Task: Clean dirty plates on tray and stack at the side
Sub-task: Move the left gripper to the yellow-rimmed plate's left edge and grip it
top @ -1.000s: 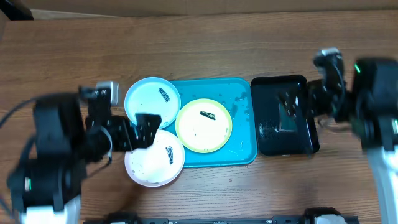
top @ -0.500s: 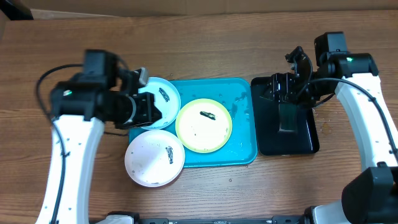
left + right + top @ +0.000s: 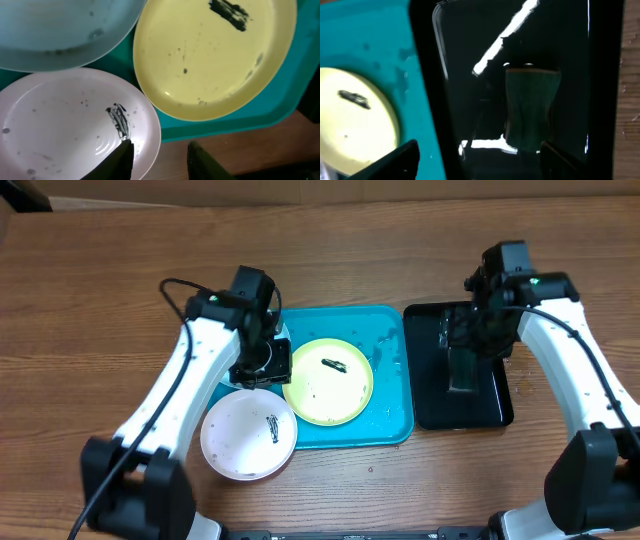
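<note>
Three smeared plates lie close together: a light blue plate (image 3: 60, 30), a yellow-green plate (image 3: 328, 380) on the turquoise tray (image 3: 390, 420), and a white plate (image 3: 248, 435) overlapping the tray's front left corner. In the overhead view my left arm hides most of the light blue plate. My left gripper (image 3: 266, 366) hovers over where the plates meet, and the left wrist view shows it (image 3: 162, 162) partly open and empty above the white plate's rim. Partly open, my right gripper (image 3: 477, 160) hangs over a dark green sponge (image 3: 532, 110).
The sponge lies in a wet black tray (image 3: 490, 410) just right of the turquoise tray. Bare wooden table (image 3: 120, 300) lies to the left of the plates and in front of both trays. Both arms reach in from the near corners.
My left arm swung in from the left to above the plates. My right arm came down over the black tray and sponge. The plates have not moved.
</note>
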`<state>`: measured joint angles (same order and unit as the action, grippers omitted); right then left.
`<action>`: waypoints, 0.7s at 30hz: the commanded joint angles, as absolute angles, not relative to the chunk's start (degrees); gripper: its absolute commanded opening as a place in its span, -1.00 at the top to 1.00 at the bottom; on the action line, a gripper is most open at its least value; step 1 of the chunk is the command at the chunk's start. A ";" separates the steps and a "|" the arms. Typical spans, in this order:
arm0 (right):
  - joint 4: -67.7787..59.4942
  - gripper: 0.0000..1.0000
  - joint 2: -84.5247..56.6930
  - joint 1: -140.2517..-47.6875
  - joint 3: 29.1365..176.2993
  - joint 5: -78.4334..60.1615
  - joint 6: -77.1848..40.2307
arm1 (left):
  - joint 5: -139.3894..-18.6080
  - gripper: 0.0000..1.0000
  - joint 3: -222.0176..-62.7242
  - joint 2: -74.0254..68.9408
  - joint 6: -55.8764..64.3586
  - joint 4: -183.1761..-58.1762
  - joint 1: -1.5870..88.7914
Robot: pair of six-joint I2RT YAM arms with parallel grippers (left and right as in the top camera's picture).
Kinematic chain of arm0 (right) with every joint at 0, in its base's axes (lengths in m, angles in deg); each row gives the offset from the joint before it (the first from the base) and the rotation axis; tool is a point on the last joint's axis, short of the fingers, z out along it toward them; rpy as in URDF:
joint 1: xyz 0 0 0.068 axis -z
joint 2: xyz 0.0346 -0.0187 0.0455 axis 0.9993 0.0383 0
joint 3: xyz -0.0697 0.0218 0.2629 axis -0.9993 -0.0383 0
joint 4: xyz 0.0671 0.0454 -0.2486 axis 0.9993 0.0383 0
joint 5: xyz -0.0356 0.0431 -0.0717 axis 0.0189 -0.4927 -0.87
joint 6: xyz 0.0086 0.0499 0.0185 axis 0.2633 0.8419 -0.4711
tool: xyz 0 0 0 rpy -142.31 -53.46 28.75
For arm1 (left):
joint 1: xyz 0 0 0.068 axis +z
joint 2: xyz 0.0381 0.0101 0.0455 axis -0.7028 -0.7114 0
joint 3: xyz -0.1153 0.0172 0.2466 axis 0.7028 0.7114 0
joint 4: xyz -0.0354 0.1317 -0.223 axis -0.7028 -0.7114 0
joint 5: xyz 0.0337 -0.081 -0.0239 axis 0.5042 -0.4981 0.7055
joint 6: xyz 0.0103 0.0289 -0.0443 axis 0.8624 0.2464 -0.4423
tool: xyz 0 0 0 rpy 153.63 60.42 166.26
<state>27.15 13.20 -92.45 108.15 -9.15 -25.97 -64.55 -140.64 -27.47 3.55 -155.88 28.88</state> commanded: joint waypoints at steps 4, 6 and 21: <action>22.10 -0.54 13.59 -92.63 103.19 -11.14 -24.84 | -63.17 0.52 -140.10 -35.73 1.13 -154.46 28.44; 20.24 -0.54 13.59 -92.63 101.94 -11.14 -24.84 | -63.17 0.62 -140.10 -37.72 1.02 -153.78 28.44; 18.23 -0.56 13.61 -92.63 100.52 -11.16 -24.86 | -62.67 0.64 -140.10 -46.25 1.00 -150.22 27.77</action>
<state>18.58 13.53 -92.45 100.72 -10.59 -25.08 -63.24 -140.45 -45.02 1.56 -150.28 28.12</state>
